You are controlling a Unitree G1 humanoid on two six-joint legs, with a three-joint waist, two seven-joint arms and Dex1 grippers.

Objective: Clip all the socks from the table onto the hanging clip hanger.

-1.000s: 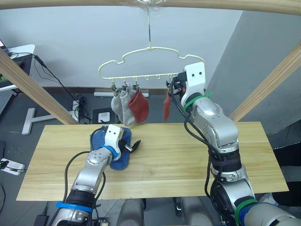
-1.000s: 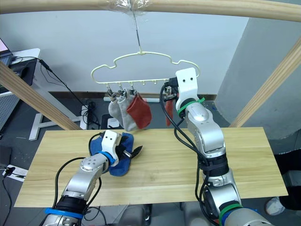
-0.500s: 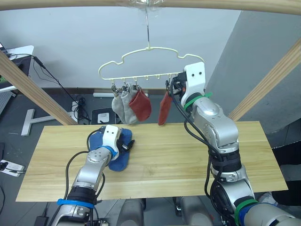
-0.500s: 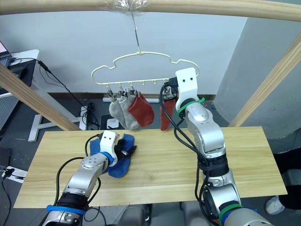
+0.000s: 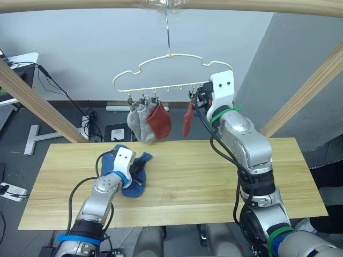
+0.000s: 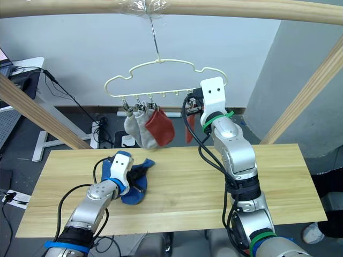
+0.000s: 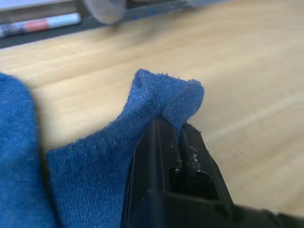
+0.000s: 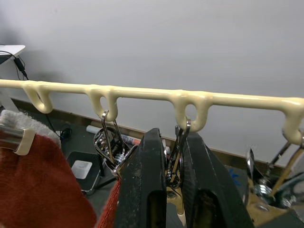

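Since the earlier frames my left gripper (image 7: 176, 142), which had stood open above the blue socks (image 5: 119, 172), came down and closed on a fold of one of them, and the second rust-red sock (image 5: 187, 119) swung back to hang nearly straight. The left fingers (image 7: 154, 156) were pinched narrow, with a ridge of blue fabric bunched between them; the sock lay on the table (image 5: 214, 176), near its left end, touching the other blue sock beside it. My right gripper (image 8: 172, 156) was raised to the lower bar of the clip hanger (image 5: 161, 67), its two fingers nearly together around an empty metal clip (image 8: 178, 147) next to the one from which the second rust-red sock hung; another empty clip (image 8: 108, 142) hung just beside it. The hanger's hook was caught on a wooden pole (image 5: 241, 5) overhead. At the left end of the bar, three adjacent clips held two light grey socks (image 5: 138, 122) and one rust-red sock (image 5: 159, 122), the three overlapping one another. The second rust-red sock hung well apart from that group, close under my right wrist.
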